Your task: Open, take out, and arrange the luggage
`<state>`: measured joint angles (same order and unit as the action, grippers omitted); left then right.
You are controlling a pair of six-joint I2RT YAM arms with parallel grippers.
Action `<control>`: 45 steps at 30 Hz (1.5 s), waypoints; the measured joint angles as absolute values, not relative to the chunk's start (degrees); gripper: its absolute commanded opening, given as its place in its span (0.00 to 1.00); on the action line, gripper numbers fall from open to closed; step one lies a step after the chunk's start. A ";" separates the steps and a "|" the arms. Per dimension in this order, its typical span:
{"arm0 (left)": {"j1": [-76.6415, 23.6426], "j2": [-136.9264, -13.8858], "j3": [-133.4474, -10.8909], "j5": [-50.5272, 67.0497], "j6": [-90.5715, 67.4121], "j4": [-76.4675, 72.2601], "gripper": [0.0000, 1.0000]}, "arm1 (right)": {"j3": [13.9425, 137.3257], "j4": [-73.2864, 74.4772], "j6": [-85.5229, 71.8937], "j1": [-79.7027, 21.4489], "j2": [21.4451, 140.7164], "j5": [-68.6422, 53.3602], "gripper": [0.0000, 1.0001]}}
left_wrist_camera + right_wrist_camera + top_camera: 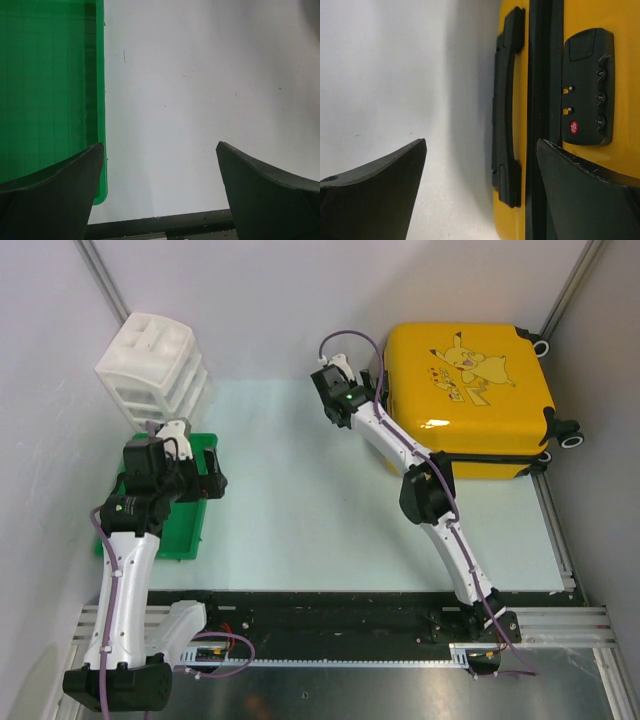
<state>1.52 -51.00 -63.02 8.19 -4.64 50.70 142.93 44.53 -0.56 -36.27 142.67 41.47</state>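
The luggage (470,390), a bright-yellow hard-shell suitcase with a Pikachu print, lies flat and closed at the back right of the table. My right gripper (335,375) hovers at its left side, open and holding nothing. In the right wrist view the right gripper (481,142) frames the luggage (580,20) side: the black carry handle (507,100) lies between the fingers, and the black zipper trim (540,75) and combination lock (587,87) are to the right. My left gripper (212,478) is open over the right edge of the green tray (180,530), with nothing between its fingers (160,145).
A white plastic drawer unit (155,365) stands at the back left, behind the green tray (50,90). The suitcase's black wheels (572,435) point toward the right wall. A black rail (330,605) runs along the table's near edge.
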 measured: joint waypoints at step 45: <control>1.52 -51.64 -63.02 9.21 -5.02 49.78 1.00 | 140.44 23.24 11.73 -39.18 151.24 56.14 0.93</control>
<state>1.52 -51.64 -63.02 9.21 -5.02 49.78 140.44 23.24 11.73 -39.18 151.24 56.14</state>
